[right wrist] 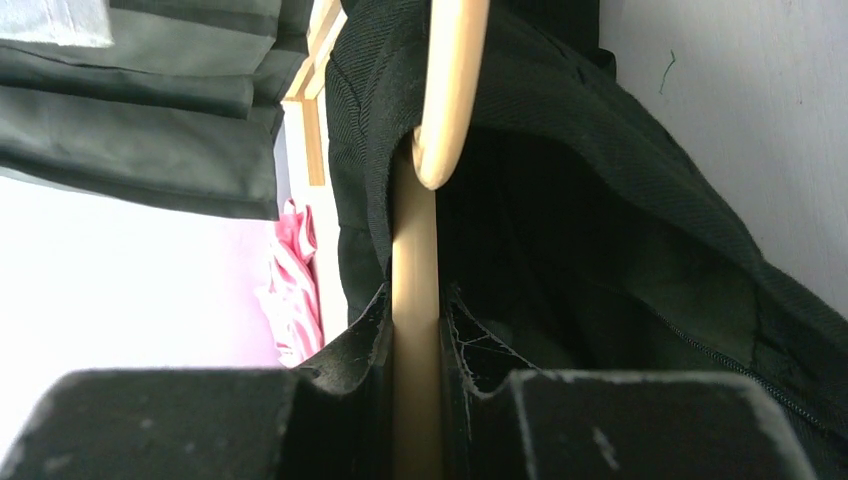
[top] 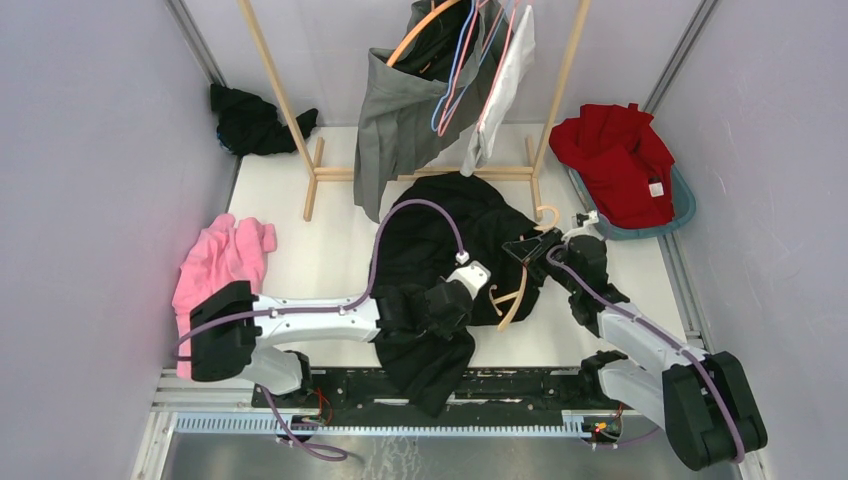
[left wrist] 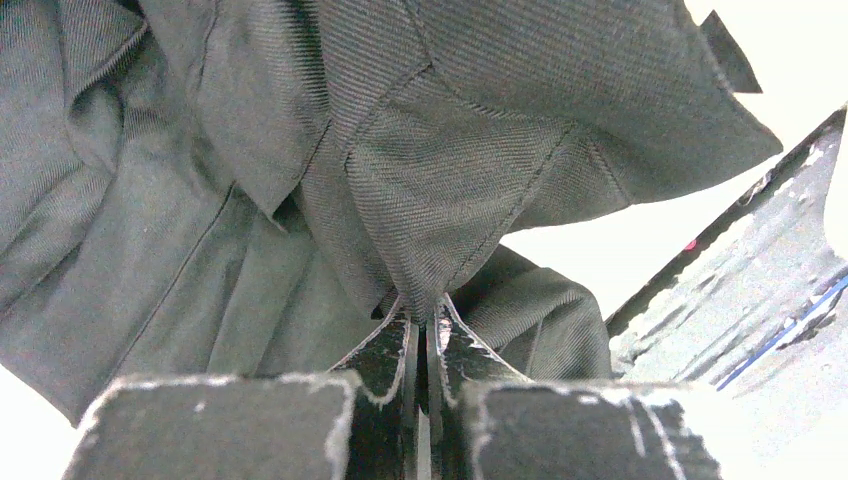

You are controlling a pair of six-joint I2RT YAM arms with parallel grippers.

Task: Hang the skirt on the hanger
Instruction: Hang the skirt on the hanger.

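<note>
A black skirt [top: 440, 245] lies spread over the table's middle, its lower part hanging over the near edge. My left gripper [top: 448, 300] is shut on a fold of the skirt [left wrist: 420, 200]; the cloth is pinched between the fingertips [left wrist: 400, 335]. A light wooden hanger [top: 515, 300] lies partly under the skirt's right side, its hook [top: 548, 213] showing. My right gripper [top: 535, 250] is shut on the hanger's bar [right wrist: 415, 300], with the black skirt [right wrist: 560, 170] draped over the hanger end.
A wooden clothes rack [top: 320, 170] stands at the back with a grey skirt [top: 395, 130], a white garment [top: 505, 85] and coloured hangers. A pink garment [top: 215, 265] lies left, a black one [top: 250, 120] back left, a red one in a teal basket [top: 685, 205] right.
</note>
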